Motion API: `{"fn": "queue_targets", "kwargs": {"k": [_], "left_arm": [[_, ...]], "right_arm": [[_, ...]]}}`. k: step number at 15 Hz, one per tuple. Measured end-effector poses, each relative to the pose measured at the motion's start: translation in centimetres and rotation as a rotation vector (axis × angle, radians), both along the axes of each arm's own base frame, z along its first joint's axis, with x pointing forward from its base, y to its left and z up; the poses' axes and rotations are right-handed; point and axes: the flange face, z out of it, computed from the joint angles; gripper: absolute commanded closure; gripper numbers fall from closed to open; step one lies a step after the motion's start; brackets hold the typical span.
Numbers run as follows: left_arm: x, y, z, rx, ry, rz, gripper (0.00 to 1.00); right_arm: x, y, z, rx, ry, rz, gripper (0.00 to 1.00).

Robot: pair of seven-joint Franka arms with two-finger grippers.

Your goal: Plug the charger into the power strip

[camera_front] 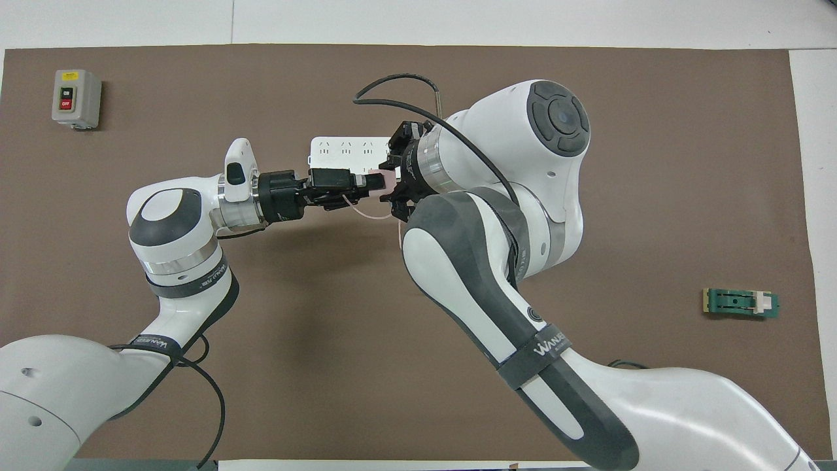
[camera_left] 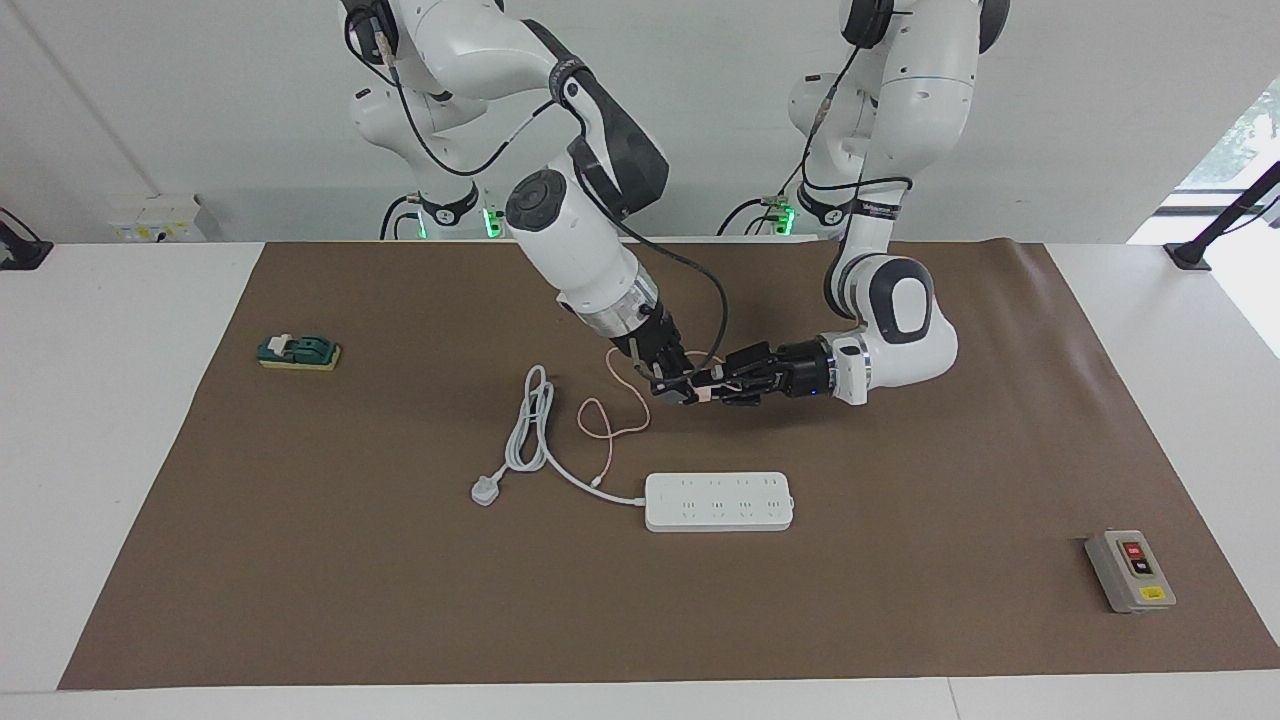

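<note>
Both grippers clamp the small pale-pink cube charger [camera_left: 704,392] in the air, nearer to the robots than the long flat white power strip [camera_left: 719,501]: the left gripper [camera_left: 722,384] from one side, the right gripper [camera_left: 684,388] from above. If they pull apart, the cube can twist or slip. Only the facing view shows the thin pink cable [camera_left: 612,412] looping on the mat; the overhead view hides most of it under the right arm.

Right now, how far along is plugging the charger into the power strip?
Done: the charger is off the table. In hand: right gripper and left gripper are both shut on it, mid-handover. Left: the power strip has nothing plugged in, so carrying and inserting remain.
</note>
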Motion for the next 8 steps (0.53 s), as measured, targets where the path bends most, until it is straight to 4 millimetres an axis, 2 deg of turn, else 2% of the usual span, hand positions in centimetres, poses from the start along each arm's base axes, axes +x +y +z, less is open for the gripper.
{"fn": "queue_targets", "kwargs": {"k": [3, 4, 6, 7, 8], "left_arm": [[-0.01, 0.01, -0.02, 0.000, -0.001, 0.000, 1.00], [-0.02, 0.01, -0.03, 0.000, -0.001, 0.000, 1.00], [-0.02, 0.01, -0.03, 0.000, -0.001, 0.000, 1.00], [-0.03, -0.01, -0.01, 0.000, -0.001, 0.000, 1.00], [-0.05, 0.00, -0.05, 0.000, 0.000, 0.000, 1.00]], "right_arm": [[0.00, 0.01, -0.02, 0.000, 0.000, 0.000, 1.00], [0.00, 0.01, -0.02, 0.000, 0.000, 0.000, 0.65], [0.00, 0.00, -0.04, 0.000, 0.001, 0.000, 0.29], [0.03, -0.02, -0.07, 0.000, 0.001, -0.001, 0.22], [0.05, -0.06, -0.07, 0.000, 0.001, -0.002, 0.20]]}}
